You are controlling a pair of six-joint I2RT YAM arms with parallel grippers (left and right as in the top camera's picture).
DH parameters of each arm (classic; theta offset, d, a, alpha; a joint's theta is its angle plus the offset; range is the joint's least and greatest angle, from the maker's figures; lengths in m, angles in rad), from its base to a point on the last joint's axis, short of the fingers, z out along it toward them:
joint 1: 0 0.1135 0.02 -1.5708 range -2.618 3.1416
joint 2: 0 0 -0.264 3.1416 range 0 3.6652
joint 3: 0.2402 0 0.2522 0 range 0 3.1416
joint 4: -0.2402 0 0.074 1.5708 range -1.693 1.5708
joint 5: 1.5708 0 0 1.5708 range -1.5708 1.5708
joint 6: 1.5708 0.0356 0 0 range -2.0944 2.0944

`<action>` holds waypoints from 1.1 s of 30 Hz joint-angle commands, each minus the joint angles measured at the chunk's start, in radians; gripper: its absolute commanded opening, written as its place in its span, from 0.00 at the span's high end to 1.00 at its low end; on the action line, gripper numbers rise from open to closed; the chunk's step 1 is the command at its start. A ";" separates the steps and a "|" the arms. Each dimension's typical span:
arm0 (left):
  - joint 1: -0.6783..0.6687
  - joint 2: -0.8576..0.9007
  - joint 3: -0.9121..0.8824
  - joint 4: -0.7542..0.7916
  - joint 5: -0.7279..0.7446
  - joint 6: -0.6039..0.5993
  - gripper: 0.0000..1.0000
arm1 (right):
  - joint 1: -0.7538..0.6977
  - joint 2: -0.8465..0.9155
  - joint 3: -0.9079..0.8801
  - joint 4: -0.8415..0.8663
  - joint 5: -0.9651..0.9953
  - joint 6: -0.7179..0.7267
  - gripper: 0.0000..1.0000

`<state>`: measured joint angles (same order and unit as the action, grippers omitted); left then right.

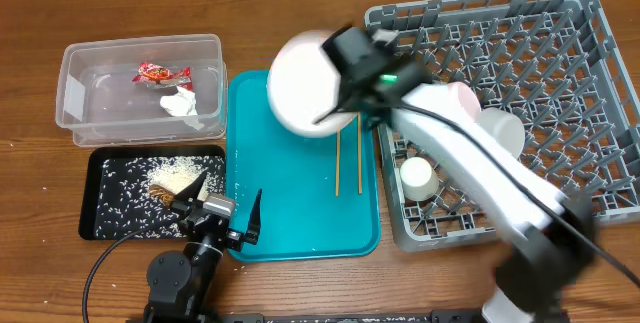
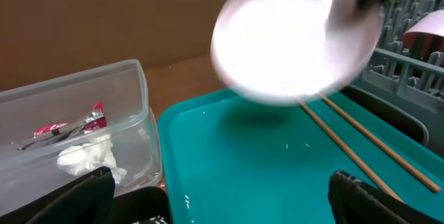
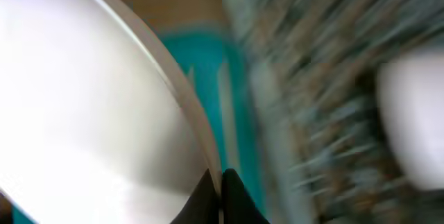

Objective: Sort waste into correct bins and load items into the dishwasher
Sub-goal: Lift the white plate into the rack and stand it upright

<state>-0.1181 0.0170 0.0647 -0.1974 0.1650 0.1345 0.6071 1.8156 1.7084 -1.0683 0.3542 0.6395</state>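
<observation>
— What's closest to the lens?

— The plate (image 3: pixel 90 113). It fills the left part of the right wrist view, a white disc with its broad face in view, with the right gripper (image 3: pixel 218 189) clamped on its rim. Both dark fingertips meet at the edge.

— And where is it over the table?

— From overhead, the plate (image 1: pixel 305 98) is held up off the surface, above the far end of the teal tray (image 1: pixel 300 213). The right gripper (image 1: pixel 345 113) is on the side facing the rack (image 1: pixel 560 63). The left wrist view shows it blurred, with clear air between it and the tray.

— What's under it?

— The chopsticks (image 1: pixel 348 158). They lie side by side on the tray, close to the edge nearest the rack.

— Anything in the rack?

— A small white cup (image 1: pixel 416 175) near its front left corner. Farther back is a pinkish bowl (image 1: pixel 462 96), partly hidden by the right arm. There is another pale round dish just beside that bowl, but I cannot tell what it is.

— And the other arm?

— The left gripper (image 1: pixel 222 203) sits at the near left corner of the teal tray, fingers spread wide and holding nothing.

— The waste?

— The clear tub (image 1: pixel 80 73) at the far left holds the red wrapper (image 1: pixel 160 73) and the white tissue (image 1: pixel 182 103), the two nearly touching. The black tray (image 1: pixel 100 213) in front of the tub has rice (image 1: pixel 180 173) heaped at its far side, with grains scattered across the rest.
</observation>
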 commanded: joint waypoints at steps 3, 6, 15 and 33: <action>-0.007 -0.006 -0.004 0.000 0.011 0.000 0.00 | -0.051 -0.140 0.018 0.010 0.680 -0.229 0.96; -0.007 -0.006 -0.004 0.000 0.011 0.000 0.00 | -0.111 -0.121 0.017 0.036 0.812 -0.338 0.96; -0.007 -0.006 -0.004 0.000 0.011 0.000 0.00 | -0.182 0.031 0.014 0.047 0.812 -0.462 0.96; -0.007 -0.006 -0.004 0.000 0.011 0.000 0.00 | -0.169 0.156 0.014 0.116 0.699 -0.462 0.76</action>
<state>-0.1181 0.0170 0.0647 -0.1970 0.1650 0.1345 0.4366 1.9617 1.7206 -0.9581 1.0855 0.1734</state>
